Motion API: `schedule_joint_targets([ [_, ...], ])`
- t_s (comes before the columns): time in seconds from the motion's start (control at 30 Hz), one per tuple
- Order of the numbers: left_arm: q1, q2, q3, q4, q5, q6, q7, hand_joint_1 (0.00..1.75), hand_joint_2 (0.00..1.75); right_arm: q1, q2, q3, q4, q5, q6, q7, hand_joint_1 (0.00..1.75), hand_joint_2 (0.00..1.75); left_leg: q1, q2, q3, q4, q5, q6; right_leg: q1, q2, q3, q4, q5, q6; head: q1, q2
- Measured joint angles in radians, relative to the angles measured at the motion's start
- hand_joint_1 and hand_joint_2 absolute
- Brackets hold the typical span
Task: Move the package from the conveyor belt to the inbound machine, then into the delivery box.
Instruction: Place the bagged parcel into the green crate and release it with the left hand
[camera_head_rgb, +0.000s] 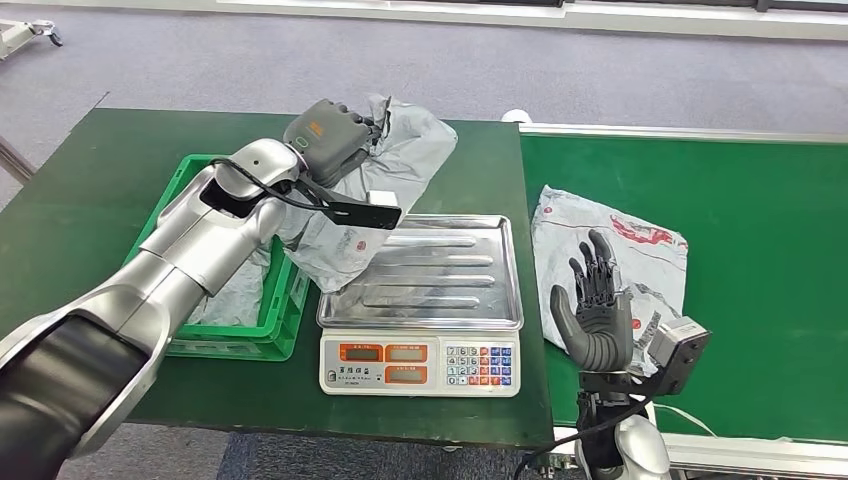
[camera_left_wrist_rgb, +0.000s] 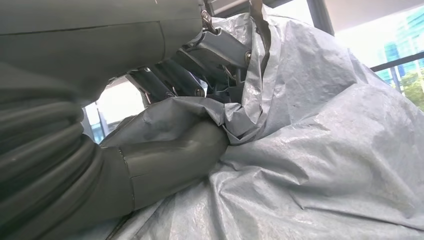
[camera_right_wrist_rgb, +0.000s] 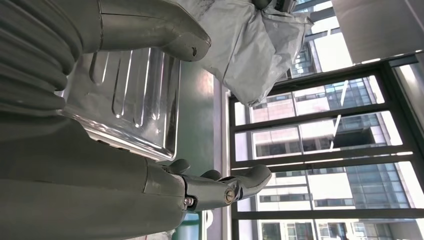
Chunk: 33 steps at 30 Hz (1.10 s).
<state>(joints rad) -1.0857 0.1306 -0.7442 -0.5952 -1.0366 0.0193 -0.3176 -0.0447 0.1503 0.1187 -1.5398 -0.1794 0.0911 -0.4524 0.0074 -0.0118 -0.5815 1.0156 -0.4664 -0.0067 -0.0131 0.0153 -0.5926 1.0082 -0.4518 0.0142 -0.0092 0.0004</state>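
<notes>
- Left hand (camera_head_rgb: 325, 138): fingers (camera_left_wrist_rgb: 200, 82) bunch the grey crinkled plastic mailer package (camera_head_rgb: 400, 160), lifted clear of the table.
- Below those fingers, its tail hangs between the green plastic crate (camera_head_rgb: 285, 320) and the steel-tray weighing scale (camera_head_rgb: 440, 285).
- Right hand (camera_head_rgb: 597, 320): fingers (camera_head_rgb: 598, 270) spread wide, empty, above a second grey mailer (camera_head_rgb: 600, 225) on the green conveyor belt (camera_head_rgb: 760, 250).

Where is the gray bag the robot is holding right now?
In the head view, the left robot hand grips the gray bag on the left, hanging between the green crate and the scale's metal tray.
</notes>
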Motion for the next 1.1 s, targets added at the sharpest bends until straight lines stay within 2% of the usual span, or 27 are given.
schedule_joint_targets([
  [0.27,-0.001,-0.020,0.037,0.034,-0.036,0.001,0.002,1.75,1.75,0.011,0.011,-0.006,-0.022,0.013,0.000,0.004,0.00,1.75,0.000,0.000,0.000,0.000,0.000,0.000,0.000,0.000,0.000,0.000,0.000,0.000,0.000,0.000],
  [0.5,-0.018,-0.029,0.049,0.068,-0.113,-0.052,0.072,1.75,1.75,0.016,0.020,-0.018,-0.030,0.017,0.003,0.006,0.00,1.75,0.000,0.000,0.000,0.000,0.000,0.000,0.000,0.000,0.000,0.000,0.000,0.000,0.000,0.000],
  [0.67,-0.031,-0.025,0.050,0.092,-0.127,-0.065,0.091,1.75,1.75,0.024,0.023,-0.026,-0.030,0.018,0.003,0.006,0.00,1.75,0.000,0.000,0.000,0.000,0.000,0.000,0.000,0.000,0.000,0.000,0.000,0.000,0.000,0.000],
  [0.87,-0.048,-0.001,0.050,0.132,-0.190,-0.098,0.161,1.75,1.75,0.037,0.027,-0.034,-0.046,0.021,0.003,0.004,0.00,1.75,0.000,0.001,0.000,0.000,0.000,0.000,0.000,0.000,-0.001,0.001,0.000,0.000,0.000,0.000],
  [1.1,-0.078,0.044,0.052,0.183,-0.238,-0.136,0.186,1.75,1.75,0.096,0.030,-0.063,-0.095,0.022,0.000,-0.008,0.00,1.75,0.000,0.001,-0.001,0.000,0.000,0.000,0.000,0.001,-0.002,0.001,0.000,-0.001,0.000,0.000],
])
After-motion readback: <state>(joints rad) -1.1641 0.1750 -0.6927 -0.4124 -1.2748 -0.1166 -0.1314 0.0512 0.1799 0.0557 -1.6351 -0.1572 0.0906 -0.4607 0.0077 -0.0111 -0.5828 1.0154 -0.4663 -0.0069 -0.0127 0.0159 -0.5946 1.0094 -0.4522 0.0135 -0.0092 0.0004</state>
